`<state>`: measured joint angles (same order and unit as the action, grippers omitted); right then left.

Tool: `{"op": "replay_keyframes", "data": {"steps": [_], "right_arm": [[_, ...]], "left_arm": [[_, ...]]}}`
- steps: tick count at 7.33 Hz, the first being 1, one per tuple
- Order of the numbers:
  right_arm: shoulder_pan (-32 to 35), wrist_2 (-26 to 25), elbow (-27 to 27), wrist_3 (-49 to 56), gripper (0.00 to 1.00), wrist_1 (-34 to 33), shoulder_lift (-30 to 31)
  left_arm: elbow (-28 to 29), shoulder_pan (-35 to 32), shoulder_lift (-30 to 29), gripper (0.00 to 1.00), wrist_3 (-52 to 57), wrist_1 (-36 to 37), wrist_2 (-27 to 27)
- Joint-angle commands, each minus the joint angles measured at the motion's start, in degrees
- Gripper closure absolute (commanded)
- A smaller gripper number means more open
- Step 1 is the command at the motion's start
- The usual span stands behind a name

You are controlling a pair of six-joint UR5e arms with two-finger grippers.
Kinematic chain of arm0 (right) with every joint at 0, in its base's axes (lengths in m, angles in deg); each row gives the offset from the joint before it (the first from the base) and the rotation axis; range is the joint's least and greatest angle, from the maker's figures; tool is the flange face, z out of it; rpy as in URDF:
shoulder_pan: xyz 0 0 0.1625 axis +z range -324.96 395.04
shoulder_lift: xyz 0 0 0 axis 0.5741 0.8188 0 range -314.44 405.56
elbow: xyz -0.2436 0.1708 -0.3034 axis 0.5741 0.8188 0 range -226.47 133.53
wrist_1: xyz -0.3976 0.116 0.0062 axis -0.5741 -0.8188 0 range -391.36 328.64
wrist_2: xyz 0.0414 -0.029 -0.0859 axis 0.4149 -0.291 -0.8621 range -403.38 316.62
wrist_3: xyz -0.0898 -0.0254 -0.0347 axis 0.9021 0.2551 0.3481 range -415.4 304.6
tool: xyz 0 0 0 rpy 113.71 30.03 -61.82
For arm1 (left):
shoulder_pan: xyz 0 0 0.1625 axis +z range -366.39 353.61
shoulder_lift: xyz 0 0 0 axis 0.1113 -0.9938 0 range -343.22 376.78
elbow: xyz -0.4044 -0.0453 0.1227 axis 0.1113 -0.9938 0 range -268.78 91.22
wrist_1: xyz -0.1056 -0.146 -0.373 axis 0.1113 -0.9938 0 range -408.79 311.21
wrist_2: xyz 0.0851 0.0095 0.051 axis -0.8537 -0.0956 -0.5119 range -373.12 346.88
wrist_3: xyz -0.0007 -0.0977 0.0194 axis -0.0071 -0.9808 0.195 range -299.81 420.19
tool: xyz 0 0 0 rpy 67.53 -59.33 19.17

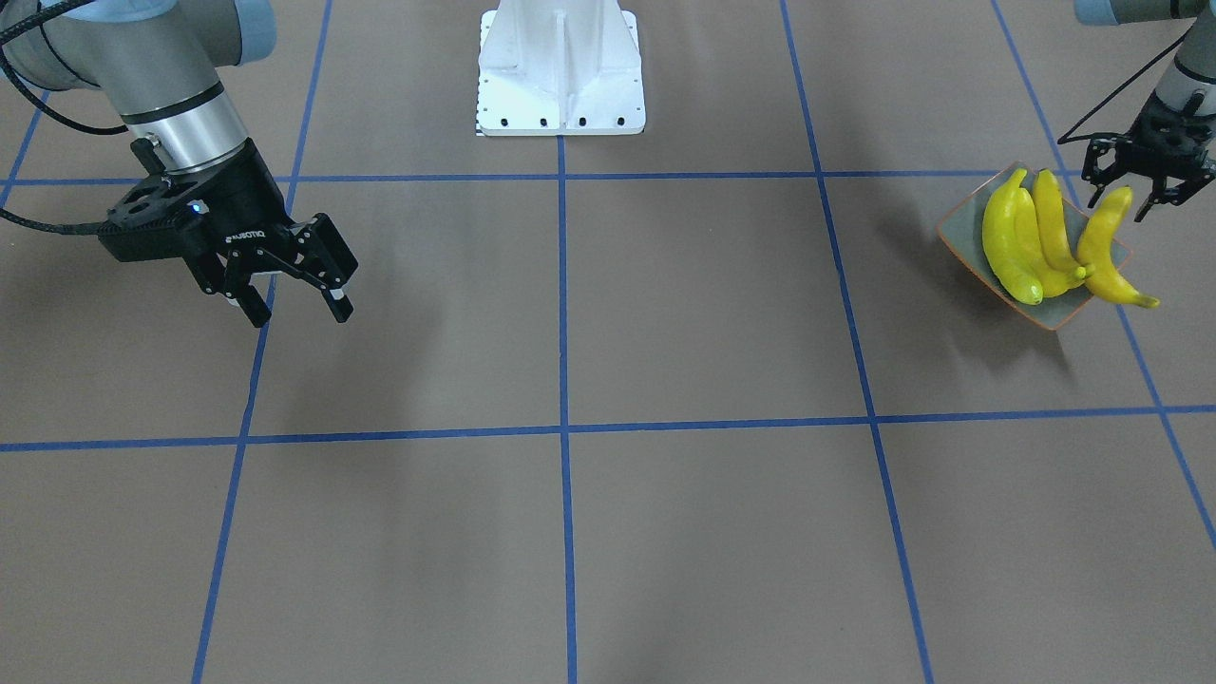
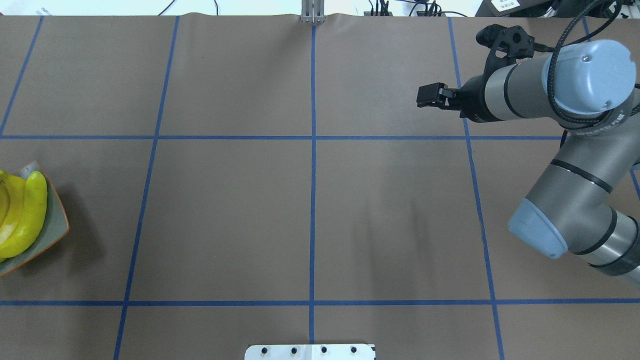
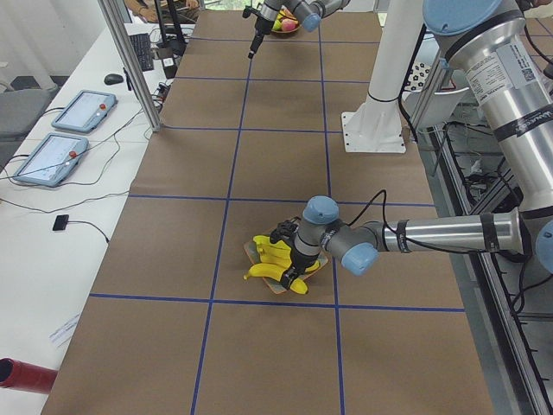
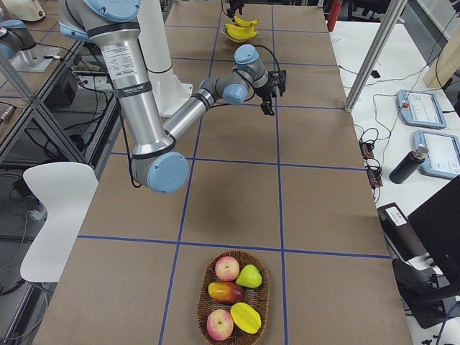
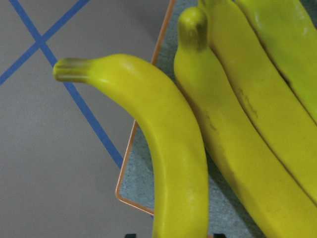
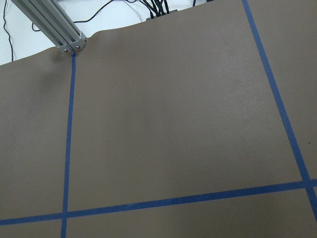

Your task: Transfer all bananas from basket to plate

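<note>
At frame right my left gripper (image 1: 1119,204), fingers spread, straddled the upper end of the outermost banana (image 1: 1102,252), which ran down-right across the rim of the plate (image 1: 959,228); the right gripper (image 1: 300,313), also spread, hung far left.

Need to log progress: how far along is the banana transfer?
Done: three bananas lie in the plate, and the basket holds only other fruit. In hand: the fourth banana rests across the plate's rim, overhanging, with the open left gripper around one end. Left: probably just seating it fully. The right gripper hangs open, idle.
</note>
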<state>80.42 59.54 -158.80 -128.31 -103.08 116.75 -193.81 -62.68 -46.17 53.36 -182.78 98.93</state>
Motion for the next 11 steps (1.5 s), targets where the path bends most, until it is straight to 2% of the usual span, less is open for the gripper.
{"op": "replay_keyframes", "data": {"steps": [1,3,4,5,7,9,10,11], "right_arm": [[0.0,0.0,0.1,0.1,0.0,0.1,0.0],[0.1,0.1,0.0,0.1,0.0,0.1,0.0],[0.8,0.1,0.0,1.5,0.0,-0.3,0.0],[1.5,0.3,0.0,3.0,0.0,-0.3,1.0],[6.8,6.6,-0.1,9.6,0.0,-0.3,4.7],[13.0,11.6,-0.2,19.6,0.0,-0.4,10.1],[17.2,15.1,-0.3,25.8,0.0,-0.4,13.4],[21.7,18.2,-0.1,32.9,0.0,-1.0,16.8]], "left_arm": [[-0.7,-0.1,-0.9,0.0,0.0,0.0,0.8],[-0.4,-0.2,-2.5,0.0,-0.2,0.5,2.6],[-1.8,-1.2,-2.8,0.0,-0.5,0.5,10.4],[-3.8,-4.9,-3.1,0.0,-0.6,1.7,13.3],[-8.8,-11.4,-7.3,0.0,0.0,14.6,14.5],[-8.6,-17.3,-8.3,0.0,1.8,17.6,16.8],[-8.7,-21.4,-8.6,0.0,7.2,22.6,18.5],[-8.6,-26.4,-11.5,0.0,14.2,30.5,18.6]]}}
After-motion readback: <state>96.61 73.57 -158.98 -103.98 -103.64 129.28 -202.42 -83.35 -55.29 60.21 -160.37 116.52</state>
